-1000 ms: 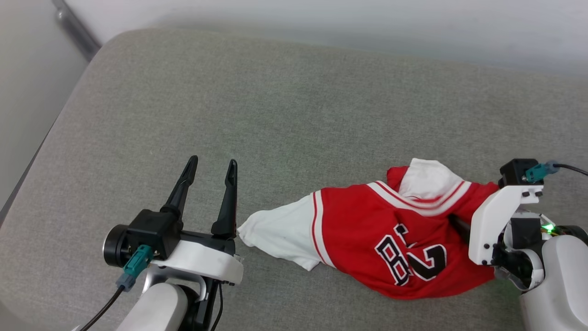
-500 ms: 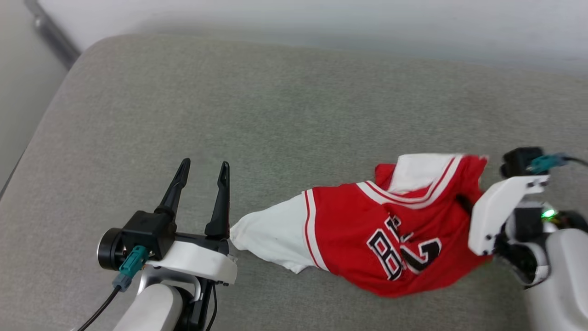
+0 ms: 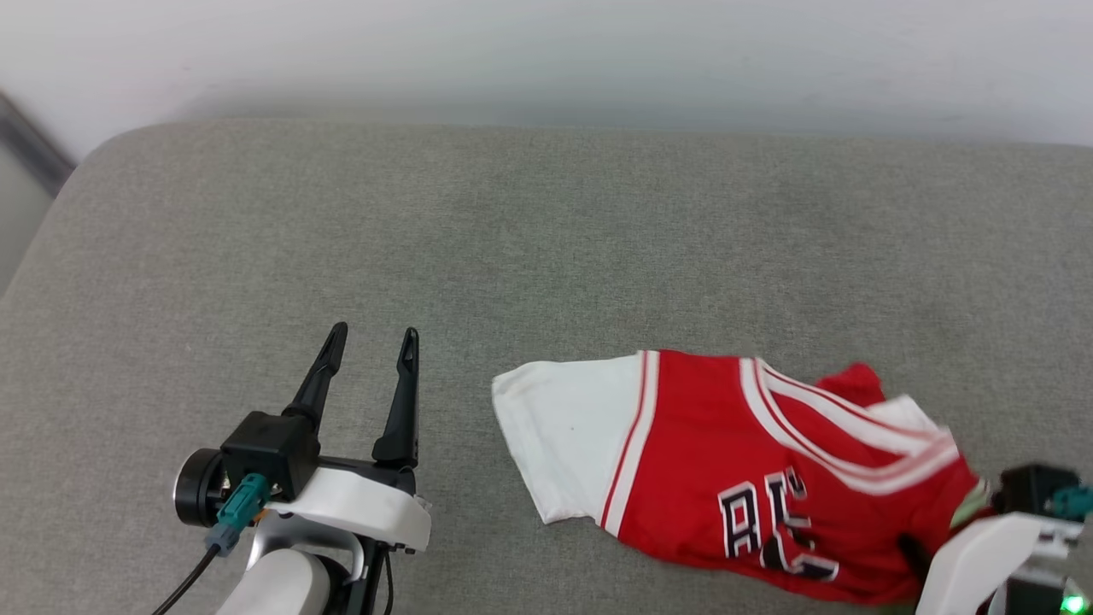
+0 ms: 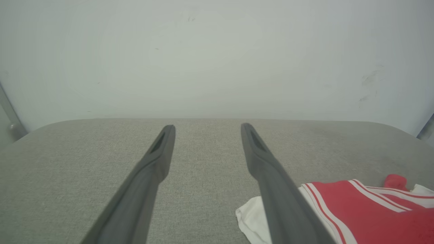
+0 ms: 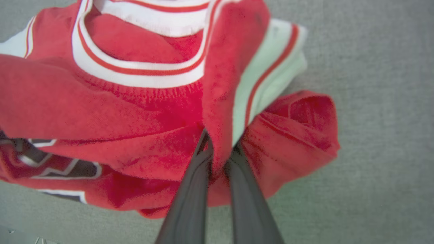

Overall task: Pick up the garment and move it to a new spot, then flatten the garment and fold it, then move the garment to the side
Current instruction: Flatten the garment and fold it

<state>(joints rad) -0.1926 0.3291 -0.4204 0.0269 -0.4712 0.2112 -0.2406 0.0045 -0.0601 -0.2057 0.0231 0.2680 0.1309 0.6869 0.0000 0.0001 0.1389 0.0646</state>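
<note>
My right pincer (image 5: 219, 149) has just closed. A second ago its fingers stood apart against the right end of the shirt (image 3: 751, 461). Now they are pinched tight on a red fold (image 5: 220, 95) near the collar (image 5: 142, 73), with cloth bunched on both sides of them.

The shirt has followed the pull. Its white sleeve (image 3: 564, 444), which seemed to touch my left pincer (image 3: 374, 335) in the head view, now lies clear of it with bare cushion (image 3: 546, 239) between. The body is drawn out longer toward my right. My head has also turned, so part of the shift in that view is the camera's, not the shirt's.

The shirt lies on the right part of the cushion, mostly resting on it and crumpled at the held end. My left pincer hangs with its fingers wide apart, holding nothing.

I judge a straightening pull is under way: the grasp is made, and letting go of the cloth comes next. A single pinch on a fold may slip, or may only drag the cloth.
</note>
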